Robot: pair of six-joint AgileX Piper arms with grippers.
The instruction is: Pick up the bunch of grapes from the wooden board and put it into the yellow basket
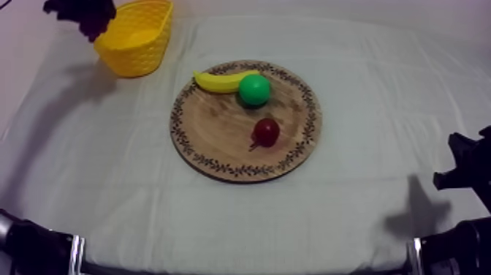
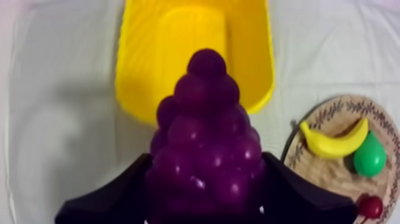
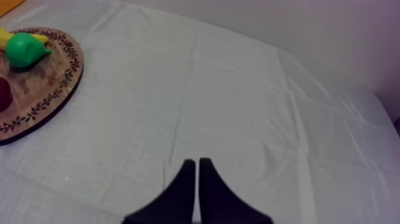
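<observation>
Nearest to us, our right pincer [image 3: 196, 164] hovers well above its side of the surface [image 1: 351, 219], its two fingers lying together as a narrow wedge with nothing between them. It is well apart from the wooden board [image 1: 219, 135].

The board sits in the middle of the surface. On it, the small red fruit [image 1: 266, 132] lies on the near side. The banana [image 1: 218, 80] and the green pear [image 1: 254, 89] lie touching at the far rim.

Farther back, at the far left, stands the yellow basket [image 1: 135, 62], well apart from the board. Our left pincer [image 2: 205, 179] is there, clamped on the bunch of grapes [image 2: 205, 137]. A black finger presses each side of the bunch's wide end. The bunch is off the board and held up in the air. Its narrow tip points out from the pincer over the basket's open mouth, at the rim away from the board.
</observation>
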